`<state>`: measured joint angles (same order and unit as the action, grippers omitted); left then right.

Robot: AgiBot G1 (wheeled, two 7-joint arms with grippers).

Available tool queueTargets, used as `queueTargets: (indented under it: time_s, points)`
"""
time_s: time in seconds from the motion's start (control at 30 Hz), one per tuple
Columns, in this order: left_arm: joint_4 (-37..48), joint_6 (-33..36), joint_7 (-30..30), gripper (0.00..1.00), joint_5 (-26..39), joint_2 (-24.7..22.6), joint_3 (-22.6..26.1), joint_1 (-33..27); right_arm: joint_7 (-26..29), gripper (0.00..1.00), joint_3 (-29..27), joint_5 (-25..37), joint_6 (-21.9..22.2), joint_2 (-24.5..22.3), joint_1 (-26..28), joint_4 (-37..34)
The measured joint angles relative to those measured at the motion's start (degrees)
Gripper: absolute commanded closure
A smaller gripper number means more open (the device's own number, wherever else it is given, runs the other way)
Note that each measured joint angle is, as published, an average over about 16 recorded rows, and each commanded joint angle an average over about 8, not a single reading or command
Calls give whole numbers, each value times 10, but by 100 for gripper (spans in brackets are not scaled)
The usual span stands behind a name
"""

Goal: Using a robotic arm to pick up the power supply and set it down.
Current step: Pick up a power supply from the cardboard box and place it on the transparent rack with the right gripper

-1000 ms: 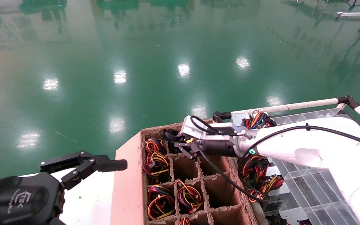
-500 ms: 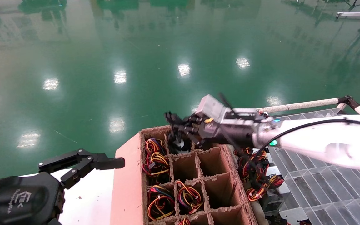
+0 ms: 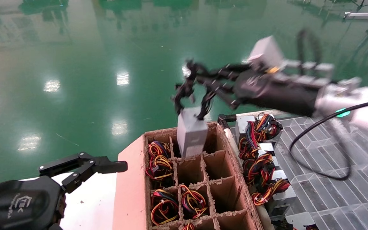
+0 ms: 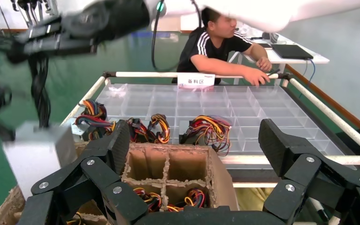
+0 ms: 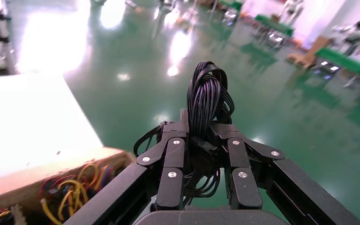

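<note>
The power supply [image 3: 191, 135], a small grey metal box, hangs tilted by its looped black cables [image 3: 187, 88] just above the back middle cell of the divided cardboard box [image 3: 129, 179]. My right gripper [image 3: 200, 76] is shut on that cable bundle, raised above the box's far edge. In the right wrist view the black cables [image 5: 206, 91] stand pinched between the right gripper's [image 5: 201, 124] fingers. From the left wrist view the hanging power supply [image 4: 37, 154] shows beside the box. My left gripper [image 3: 107, 164] is parked open at the lower left, holding nothing.
Several box cells hold units with red, yellow and orange wires [image 3: 163, 204]. More such units [image 3: 260, 127] lie along the clear divided tray [image 3: 331, 191] on the right, which has a white rail. A white tabletop [image 3: 91, 204] lies left of the box. A seated person [image 4: 215, 47] is beyond the tray.
My right gripper has risen from the box's back cell and swung up and right, pulling the power supply out of the cell by its black cables. The left arm stayed put.
</note>
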<state>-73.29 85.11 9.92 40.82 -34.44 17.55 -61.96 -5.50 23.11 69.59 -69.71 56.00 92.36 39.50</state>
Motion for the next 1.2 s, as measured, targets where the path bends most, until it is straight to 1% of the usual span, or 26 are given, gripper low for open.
queueTargets:
  time_s: [0.17, 0.33, 0.5, 0.67, 0.93, 1.2]
  points:
    - [0, 0, 0, 0, 0, 0, 0, 0, 33, 100, -20, -15, -1, -54, 1, 48]
    - [0, 0, 0, 0, 0, 0, 0, 0, 56, 100, -36, -22, 0, -108, 1, 79]
    - [0, 0, 0, 0, 0, 0, 0, 0, 64, 100, -51, -26, 0, -157, -5, 86]
    - [0, 0, 0, 0, 0, 0, 0, 0, 61, 100, -64, -33, -4, -195, -18, 77]
    - [0, 0, 0, 0, 0, 0, 1, 0, 50, 100, -78, -49, -14, -233, -49, 47]
    - [0, 0, 0, 0, -1, 0, 1, 0, 41, 100, -81, -56, -19, -241, -78, 20]
